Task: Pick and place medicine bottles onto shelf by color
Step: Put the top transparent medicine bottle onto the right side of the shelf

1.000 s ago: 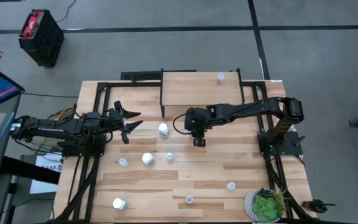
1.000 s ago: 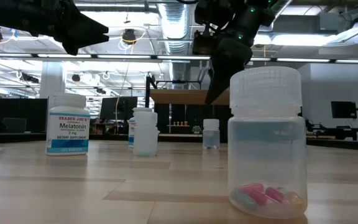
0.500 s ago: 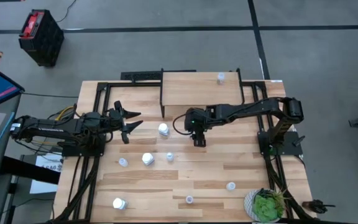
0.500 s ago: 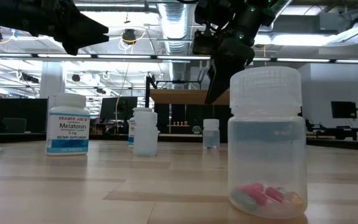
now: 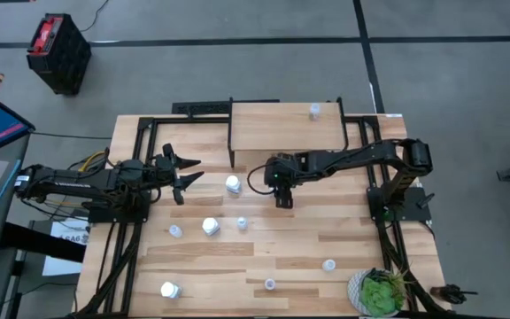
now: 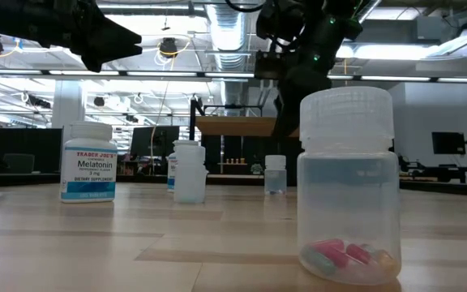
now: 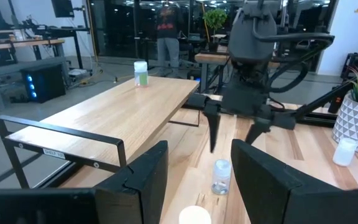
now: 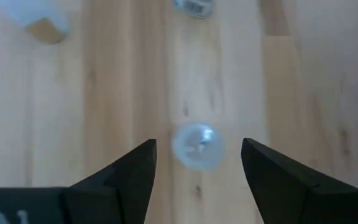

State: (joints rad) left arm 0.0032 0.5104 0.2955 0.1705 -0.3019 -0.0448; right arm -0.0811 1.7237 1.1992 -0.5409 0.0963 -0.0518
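Above the tabletop (image 5: 237, 257), right end effector (image 5: 283, 200) spread wide over a small translucent bottle (image 8: 194, 145).
At left side, left end effector (image 5: 187, 175) released, empty; one bottle (image 5: 314, 111) standing on the shelf (image 5: 273, 124).

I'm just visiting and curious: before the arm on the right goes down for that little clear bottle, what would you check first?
1. Right gripper open: ok.
2. Small clear bottle centred between its fingers: ok.
3. Bottle upright, cap up: ok.
4. Neighbouring white bottle apart from the descent path: ok.
5. Shelf has bare room: ok, one bottle on it.
6. Left gripper waiting off to the side, open: ok.
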